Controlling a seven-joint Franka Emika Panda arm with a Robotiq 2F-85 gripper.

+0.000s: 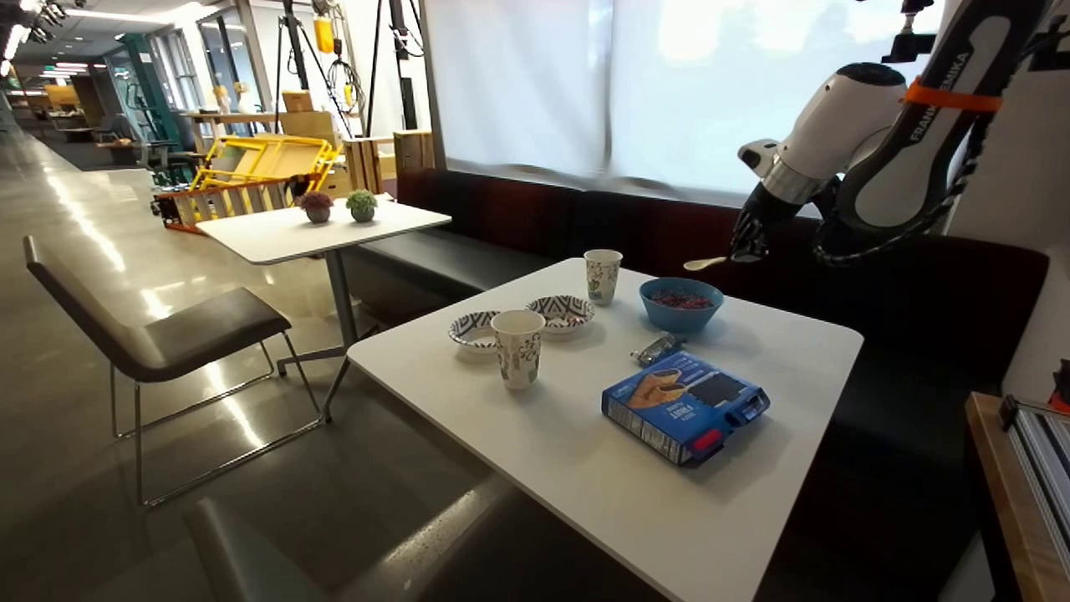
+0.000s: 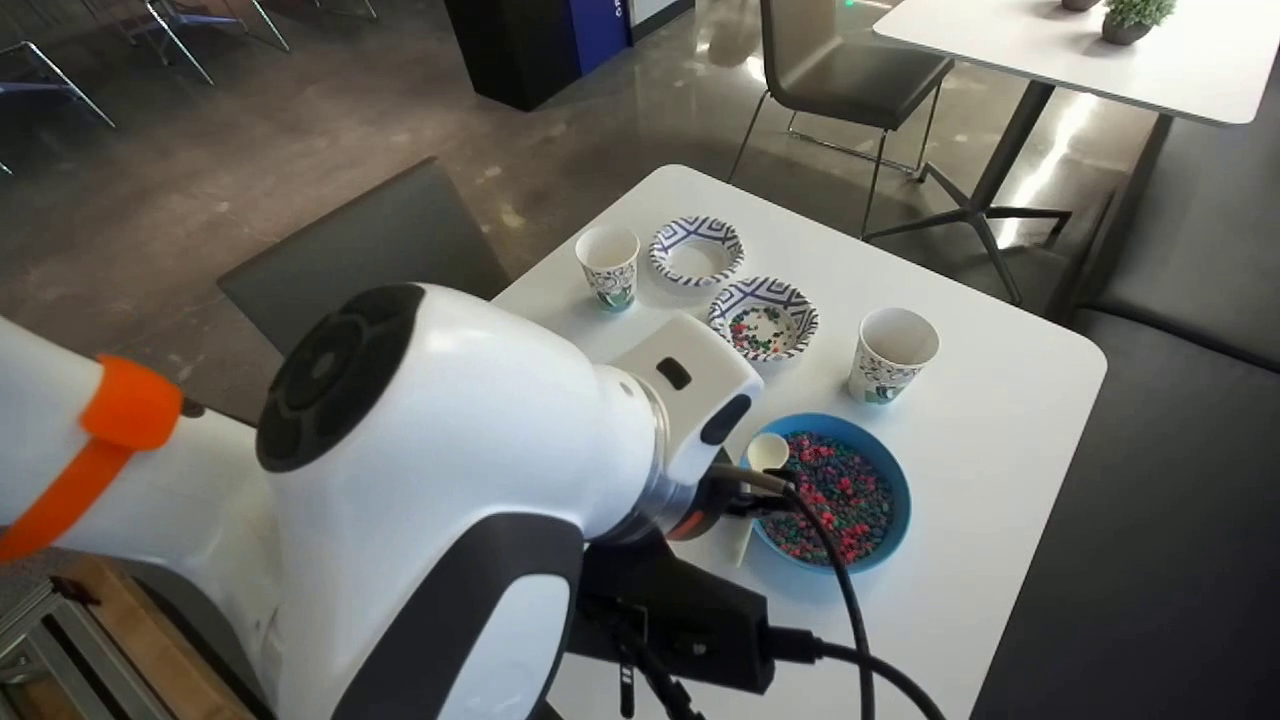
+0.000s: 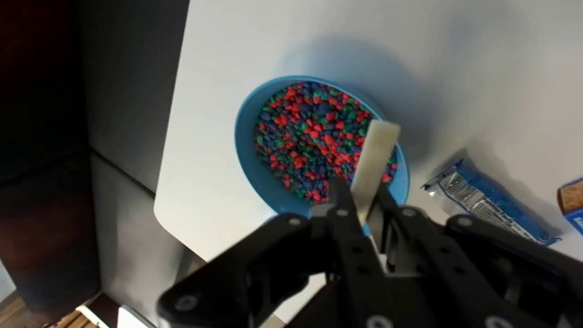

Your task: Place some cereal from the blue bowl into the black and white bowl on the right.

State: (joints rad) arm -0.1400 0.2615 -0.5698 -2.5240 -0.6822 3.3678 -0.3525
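1. My gripper [image 3: 362, 205] was clamped on the handle of the spoon [image 3: 375, 157], which hung above the blue bowl [image 3: 246, 146], clear of the cereal [image 3: 309, 136] inside.
2. The scoop looked bare in an exterior view, so I judged the step in hand to be filling it.
3. Of the two paper bowls, I took the one closer to the blue bowl as my black and white bowl [image 2: 757, 291]; it held a little cereal. The spare bowl [image 2: 690, 228] stood farther from the blue bowl.
4. The scoop seemed nearer the blue bowl's rim than its middle, though its height made this hard to tell. Centring it first looked wise.
5. From there, a good scoop called for dipping the leading edge, pushing shallowly through the loose bits, then levelling inside the blue bowl. Pressing on its wall might have slid it along the table [image 1: 568, 410].
6. A cup [image 2: 885, 370] stood near the blue bowl and a wrapped bar [image 3: 492, 200] lay just beside it. Rising straight above the rim, letting stray bits drop back, then crossing slowly and level, clear of that cup, seemed safest.
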